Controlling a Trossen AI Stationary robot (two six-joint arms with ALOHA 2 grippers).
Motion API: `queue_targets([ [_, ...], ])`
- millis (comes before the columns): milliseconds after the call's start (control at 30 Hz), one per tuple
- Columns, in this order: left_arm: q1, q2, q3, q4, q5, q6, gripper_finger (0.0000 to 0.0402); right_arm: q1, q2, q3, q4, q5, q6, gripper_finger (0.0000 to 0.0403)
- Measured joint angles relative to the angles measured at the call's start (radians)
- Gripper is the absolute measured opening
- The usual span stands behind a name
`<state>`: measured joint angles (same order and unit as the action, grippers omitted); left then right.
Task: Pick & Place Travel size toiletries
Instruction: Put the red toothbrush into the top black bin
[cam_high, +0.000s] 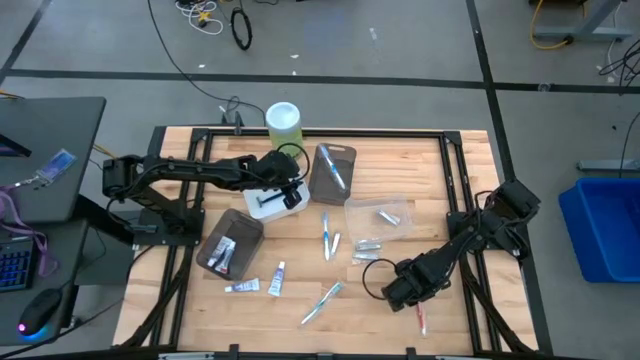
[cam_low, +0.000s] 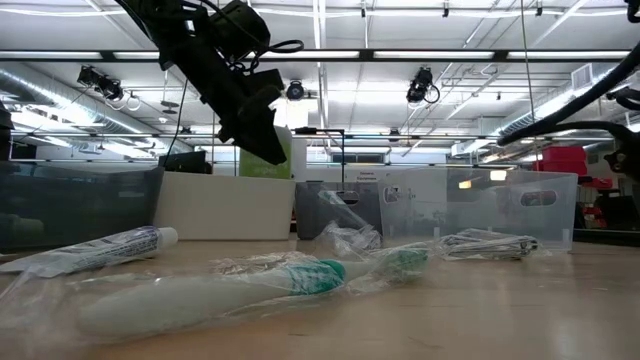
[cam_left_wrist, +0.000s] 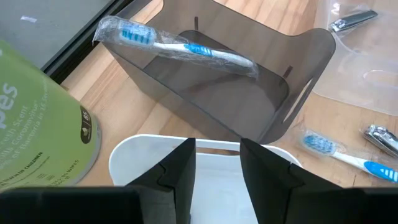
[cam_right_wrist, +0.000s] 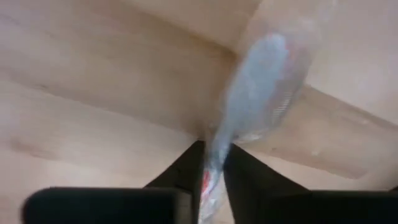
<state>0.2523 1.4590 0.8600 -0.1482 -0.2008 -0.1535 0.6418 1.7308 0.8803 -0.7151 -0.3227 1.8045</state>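
Pinching a wrapped toothbrush (cam_right_wrist: 258, 87) by its thin end near the table's (cam_high: 440, 310) front edge, the right gripper (cam_high: 412, 297) could let it swivel or slip free once lifted, while the left gripper (cam_left_wrist: 216, 171) hovers open above the white tray (cam_left_wrist: 124, 158).

Overhead, table-level and two wrist views

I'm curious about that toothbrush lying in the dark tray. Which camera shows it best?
The left wrist view: the wrapped toothbrush is seen clearly, lying in the dark tray. The high view shows it small; the low and right wrist views don't show it.
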Motion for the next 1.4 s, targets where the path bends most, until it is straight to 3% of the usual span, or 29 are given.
queue_targets([
  [133, 0.000, 0.000, 0.000, 0.008, 0.000, 0.000, 0.0132, -0.009, -0.053, 0.002, -0.019, 0.088, -0.026, 0.0018],
  [333, 0.000, 0.000, 0.000, 0.029, -0.002, 0.000, 0.0132, -0.054, -0.205, 0.063, -0.003, 0.388, -0.188, 0.0015],
  [500, 0.000, 0.000, 0.000, 0.080, -0.004, 0.000, 0.0132, -0.103, -0.315, 0.076, 0.107, 0.897, -0.568, 0.0015],
  [667, 0.000, 0.000, 0.000, 0.082, -0.004, 0.039, 0.0132, -0.199, -0.328, 0.076, 0.304, 1.414, -0.897, 0.0015],
  [800, 0.000, 0.000, 0.000, 0.096, -0.004, 0.061, 0.0132, -0.330, -0.311, 0.076, 0.496, 1.664, -1.051, 0.0020],
  [900, 0.000, 0.000, 0.000, 0.096, -0.004, 0.061, 0.0132, -0.462, -0.300, 0.076, 0.613, 1.605, -1.210, 0.0021],
  [967, 0.000, 0.000, 0.000, 0.096, -0.004, 0.060, 0.0132, -0.561, -0.279, 0.076, 0.694, 1.426, -1.309, 0.0021],
  [1067, 0.000, 0.000, 0.000, 0.096, -0.004, 0.061, 0.0132, -0.696, -0.222, 0.076, 0.807, 1.065, -1.408, 0.0022],
  [1133, 0.000, 0.000, 0.000, 0.096, -0.005, 0.060, 0.0132, -0.761, -0.180, 0.076, 0.854, 0.904, -1.431, 0.0022],
  [1400, 0.000, 0.000, 0.000, 0.095, -0.005, 0.061, 0.0132, -0.873, -0.045, 0.076, 0.795, 0.754, -1.401, 0.0044],
])
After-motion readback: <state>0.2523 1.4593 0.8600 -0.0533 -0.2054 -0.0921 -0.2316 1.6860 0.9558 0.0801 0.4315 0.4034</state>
